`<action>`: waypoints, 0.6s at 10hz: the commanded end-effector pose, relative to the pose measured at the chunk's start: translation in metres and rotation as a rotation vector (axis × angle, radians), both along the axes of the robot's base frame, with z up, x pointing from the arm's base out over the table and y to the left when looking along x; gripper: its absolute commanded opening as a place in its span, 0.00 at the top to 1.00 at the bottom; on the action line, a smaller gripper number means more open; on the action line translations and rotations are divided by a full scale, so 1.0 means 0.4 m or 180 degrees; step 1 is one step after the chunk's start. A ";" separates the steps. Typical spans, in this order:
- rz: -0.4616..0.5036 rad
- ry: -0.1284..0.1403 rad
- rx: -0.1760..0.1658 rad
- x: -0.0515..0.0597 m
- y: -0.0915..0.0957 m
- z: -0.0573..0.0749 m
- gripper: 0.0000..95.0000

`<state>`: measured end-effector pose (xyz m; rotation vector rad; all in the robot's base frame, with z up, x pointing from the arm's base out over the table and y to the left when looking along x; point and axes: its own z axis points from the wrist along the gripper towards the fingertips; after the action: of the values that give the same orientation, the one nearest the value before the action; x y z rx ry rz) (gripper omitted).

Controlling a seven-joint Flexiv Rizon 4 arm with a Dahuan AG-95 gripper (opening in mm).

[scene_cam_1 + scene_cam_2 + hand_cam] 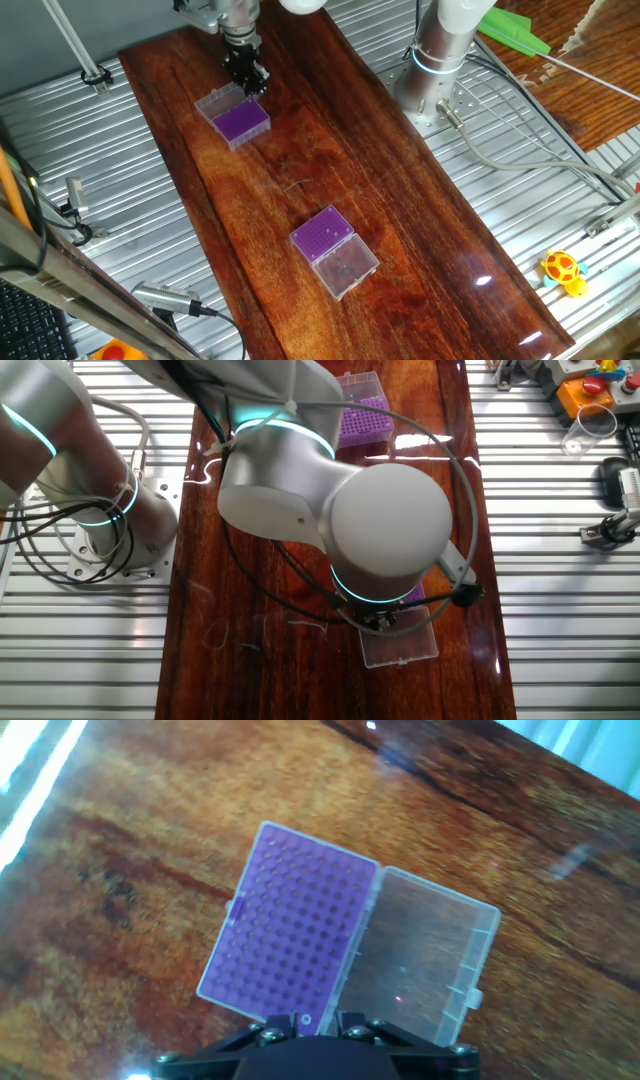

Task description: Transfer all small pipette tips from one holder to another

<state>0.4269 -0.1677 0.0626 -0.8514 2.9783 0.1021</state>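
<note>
Two clear-lidded tip holders sit on the wooden board. In one fixed view my gripper (246, 82) hangs over the far holder (238, 117), whose purple rack faces up with its lid open; the near holder (335, 250) lies apart. In the hand view the purple rack (290, 935) shows rows of dark holes, with its clear lid (425, 960) folded out to the right. My gripper (315, 1020) stands just above the rack's near edge, slightly open. A small pale ring, seemingly one pipette tip (305, 1019), sits between the fingers beside the left one. The other fixed view mostly shows the arm hiding this holder (400, 645).
The arm's base (440, 60) and cables stand at the board's right. A yellow toy (563, 270) lies on the metal slats. The second holder (360, 422) is at the far end, and a clear cup (590, 428) and orange box (585, 390) sit off the board.
</note>
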 end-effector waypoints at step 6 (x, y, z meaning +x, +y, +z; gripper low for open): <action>0.0048 0.0011 -0.0013 0.000 0.002 -0.001 0.80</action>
<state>0.4258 -0.1677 0.0624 -0.8589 2.9858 0.0787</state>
